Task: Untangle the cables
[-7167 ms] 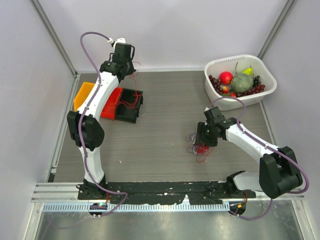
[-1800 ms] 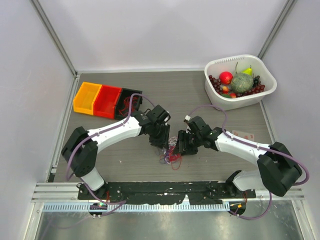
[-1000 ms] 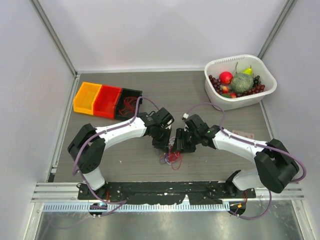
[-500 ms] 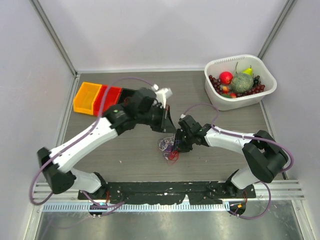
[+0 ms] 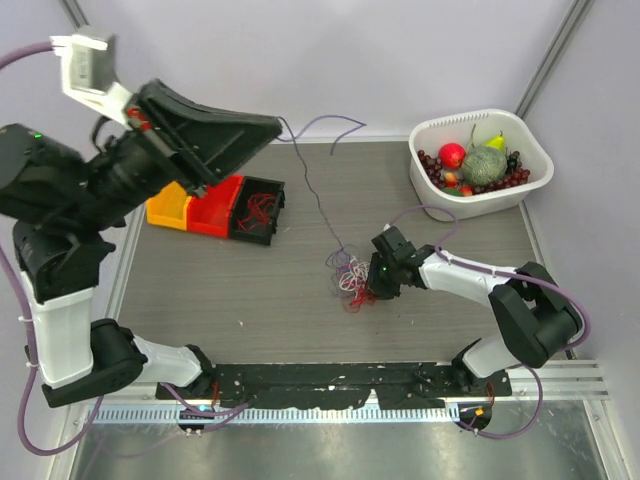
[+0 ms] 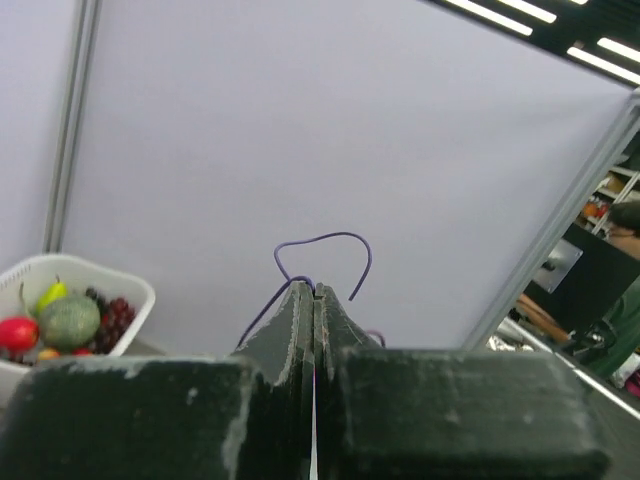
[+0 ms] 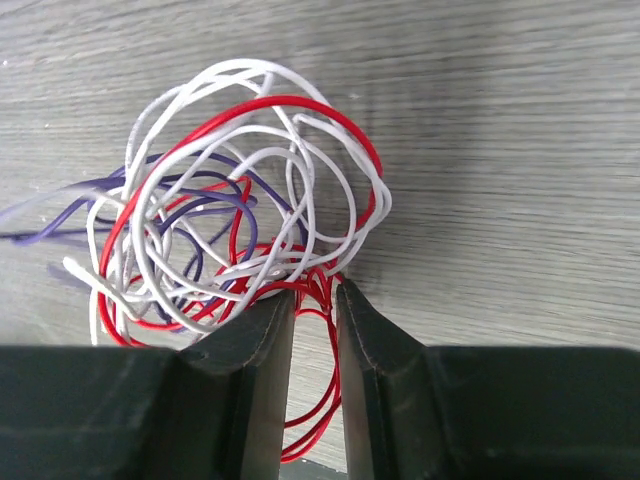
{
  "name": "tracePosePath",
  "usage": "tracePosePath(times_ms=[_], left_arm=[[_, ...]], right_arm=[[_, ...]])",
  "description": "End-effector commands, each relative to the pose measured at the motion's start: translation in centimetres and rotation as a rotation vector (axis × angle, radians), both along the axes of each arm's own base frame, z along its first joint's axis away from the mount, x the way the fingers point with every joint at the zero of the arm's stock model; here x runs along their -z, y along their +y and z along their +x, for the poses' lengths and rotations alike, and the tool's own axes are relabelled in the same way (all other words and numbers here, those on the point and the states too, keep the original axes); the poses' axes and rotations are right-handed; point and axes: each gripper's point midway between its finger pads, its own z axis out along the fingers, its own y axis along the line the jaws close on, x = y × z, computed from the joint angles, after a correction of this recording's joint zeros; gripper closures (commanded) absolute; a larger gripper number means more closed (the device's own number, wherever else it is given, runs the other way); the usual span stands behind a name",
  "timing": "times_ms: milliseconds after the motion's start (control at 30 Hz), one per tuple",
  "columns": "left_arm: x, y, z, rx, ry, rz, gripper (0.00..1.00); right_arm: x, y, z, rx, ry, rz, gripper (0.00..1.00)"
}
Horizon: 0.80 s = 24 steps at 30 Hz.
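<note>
Cables (image 7: 236, 190): thin red, white, purple loops; right pincer (image 7: 315, 292) nips them; left pincer (image 6: 313, 289) clamps purple strand (image 6: 340, 235).

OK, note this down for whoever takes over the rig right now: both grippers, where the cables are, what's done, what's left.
Left gripper: shut on a purple wire, raised high above the table; the wire runs down into the tangle.
Right gripper: low on the table, pinched on red strands at the tangle's edge.
Done: some red wires lie in the black bin; the purple wire is partly drawn out.
Left: free the purple wire, then separate the white and red strands.
</note>
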Motion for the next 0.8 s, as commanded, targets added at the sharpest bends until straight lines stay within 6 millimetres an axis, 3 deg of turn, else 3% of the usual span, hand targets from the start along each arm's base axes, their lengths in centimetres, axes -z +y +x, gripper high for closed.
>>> tracePosePath(times_ms=[0,100,233,467,533,567,600,633,767], left_arm=[[-5.2,2.0,-1.4,0.001,-0.083,-0.18,1.0],[-7.6,3.2,-2.6,0.02,-0.134,-0.273,1.0],[-7.4,2.8,-1.3,-0.029,-0.128,-0.249,1.0],[0.5,1.7,6.0,-0.322,0.06,-0.036,1.0],[3.3,1.8,8.3,-0.423,0.134,0.032,1.0],[4.4,1.7,8.9,-0.448,0.162,0.066,1.0],[5.6,1.4,9.4,-0.463,0.187,0.104,1.0],[6.7,1.3,9.8,-0.476,0.206,0.139,1.0],[11.0,1.5,11.1,-0.543,0.316,0.223,1.0]], right_arm=[[0.0,-2.5,0.4,0.062,-0.026,-0.074,0.71],[0.0,-3.5,0.7,0.08,-0.035,-0.093,0.71],[-0.2,-5.1,1.0,0.121,-0.048,-0.131,0.72],[-2.7,-7.5,1.9,0.152,-0.134,-0.222,0.68],[-3.7,-8.9,2.5,0.151,-0.168,-0.29,0.64],[-3.8,-10.2,1.9,0.154,-0.144,-0.352,0.59],[-5.4,-10.1,2.7,0.143,-0.174,-0.365,0.56],[-5.9,-10.7,2.2,0.129,-0.16,-0.397,0.51],[-11.9,-8.5,3.4,0.047,-0.304,-0.269,0.41]])
